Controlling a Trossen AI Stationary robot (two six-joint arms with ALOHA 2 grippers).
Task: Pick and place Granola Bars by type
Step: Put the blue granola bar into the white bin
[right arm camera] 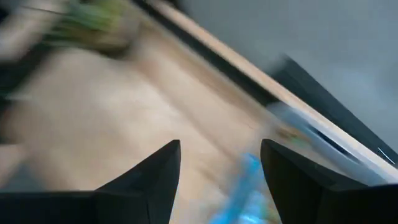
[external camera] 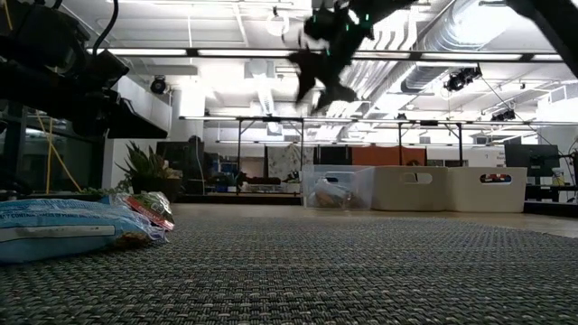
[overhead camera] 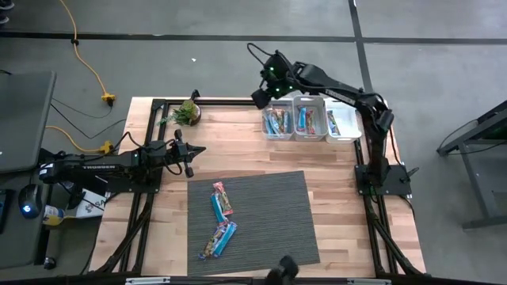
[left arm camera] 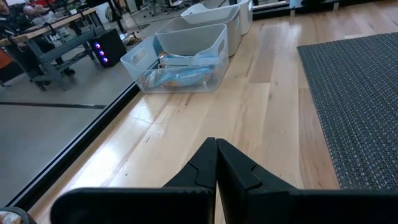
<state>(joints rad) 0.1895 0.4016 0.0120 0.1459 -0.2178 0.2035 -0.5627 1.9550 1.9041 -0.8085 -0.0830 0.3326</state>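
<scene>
Over the leftmost, clear bin (overhead camera: 278,123) we have the right gripper (overhead camera: 261,96) half open, holding nothing; we'd lift clear of the thin rim before swinging to the mat (overhead camera: 269,198). Left gripper (overhead camera: 190,152) sits pressed together by the plant (overhead camera: 188,112). Remaining Granola Bars (overhead camera: 219,219), flat and glossy, lie on the ribbed grey weave; we'd pinch across the narrow width.

Table (overhead camera: 333,162): pale wooden planks in a black frame.
Mat (overhead camera: 269,210): grey, woven, on the table's near half.
Bins (overhead camera: 342,107): one clear and two white ones in a row at the far edge, touching side by side.
Potted plant (overhead camera: 187,112): small and green, at the far left corner.
Yellow cable (overhead camera: 89,65): trails across the grey floor, left of the table.
Room behind: long ceiling lights, desks, monitors.
</scene>
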